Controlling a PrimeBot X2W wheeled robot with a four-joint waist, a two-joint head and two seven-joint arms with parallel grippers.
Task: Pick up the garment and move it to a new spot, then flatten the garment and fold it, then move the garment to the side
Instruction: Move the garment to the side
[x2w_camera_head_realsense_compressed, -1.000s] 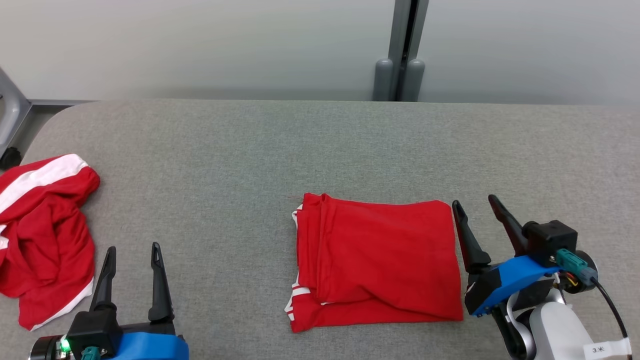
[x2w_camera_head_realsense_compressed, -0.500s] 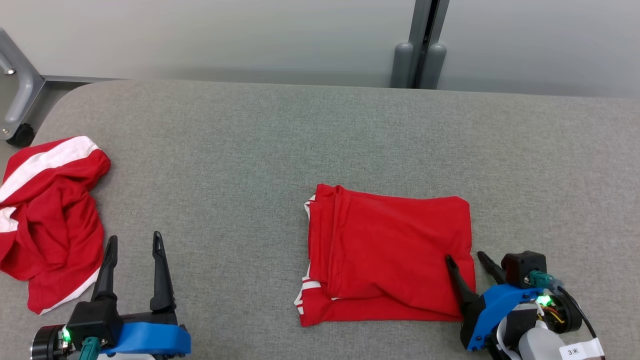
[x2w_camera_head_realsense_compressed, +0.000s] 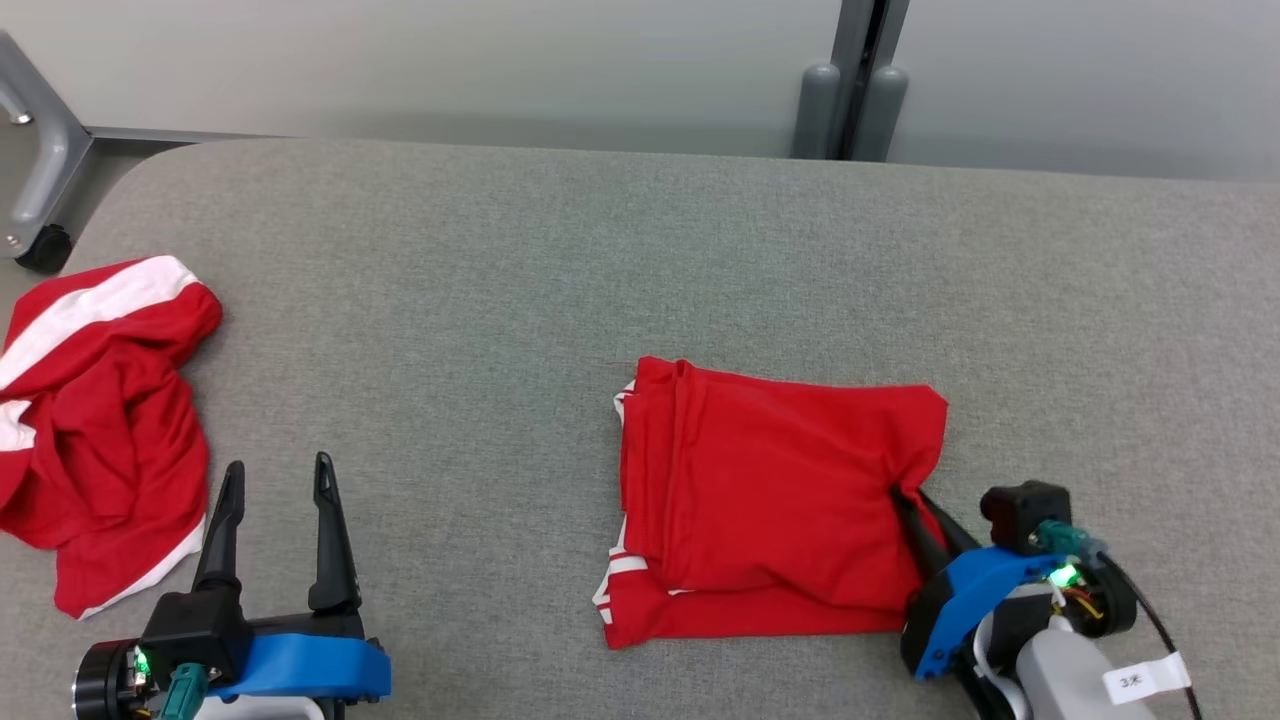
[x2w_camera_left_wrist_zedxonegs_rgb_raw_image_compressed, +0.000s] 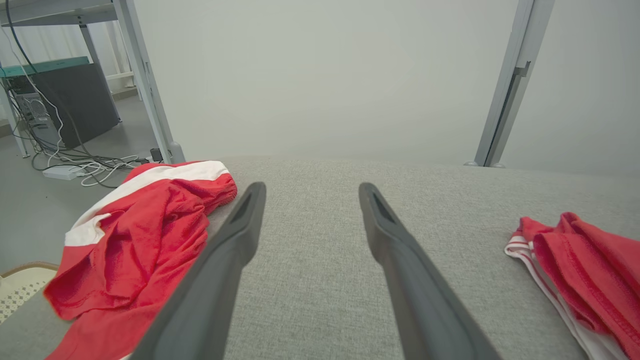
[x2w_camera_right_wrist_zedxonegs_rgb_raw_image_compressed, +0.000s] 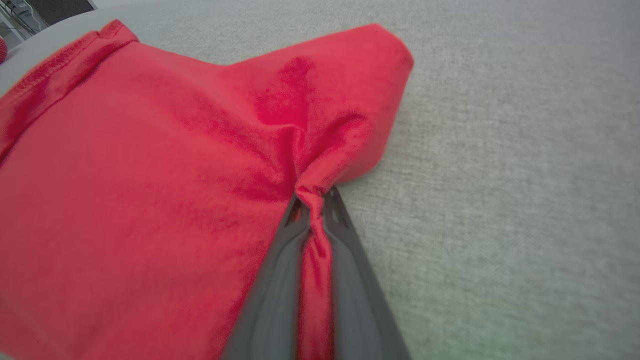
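Observation:
The folded red garment (x2w_camera_head_realsense_compressed: 770, 500) with white trim lies on the grey table, right of centre. My right gripper (x2w_camera_head_realsense_compressed: 915, 500) is shut on the garment's right edge, and the cloth puckers toward the fingertips. The right wrist view shows a pinch of red fabric (x2w_camera_right_wrist_zedxonegs_rgb_raw_image_compressed: 312, 200) bunched between the two dark fingers (x2w_camera_right_wrist_zedxonegs_rgb_raw_image_compressed: 280, 280) of my right gripper (x2w_camera_right_wrist_zedxonegs_rgb_raw_image_compressed: 315, 197). My left gripper (x2w_camera_head_realsense_compressed: 278, 478) stands open at the lower left over bare table, nothing between its fingers. From the left wrist, my left gripper (x2w_camera_left_wrist_zedxonegs_rgb_raw_image_compressed: 310, 192) points across the table and the folded garment's edge (x2w_camera_left_wrist_zedxonegs_rgb_raw_image_compressed: 575, 255) lies far to its right.
A second red garment with white stripes (x2w_camera_head_realsense_compressed: 100, 420) lies crumpled at the table's left edge (x2w_camera_left_wrist_zedxonegs_rgb_raw_image_compressed: 145, 225). A grey frame leg with a caster (x2w_camera_head_realsense_compressed: 40, 200) stands beyond the table's back left corner. A grey post (x2w_camera_head_realsense_compressed: 855, 90) rises behind the table (x2w_camera_head_realsense_compressed: 500, 280).
My right gripper moved left onto the garment's right edge and shut on it, bunching the cloth. The head camera shifted, so the whole picture moved. The left gripper stayed open.

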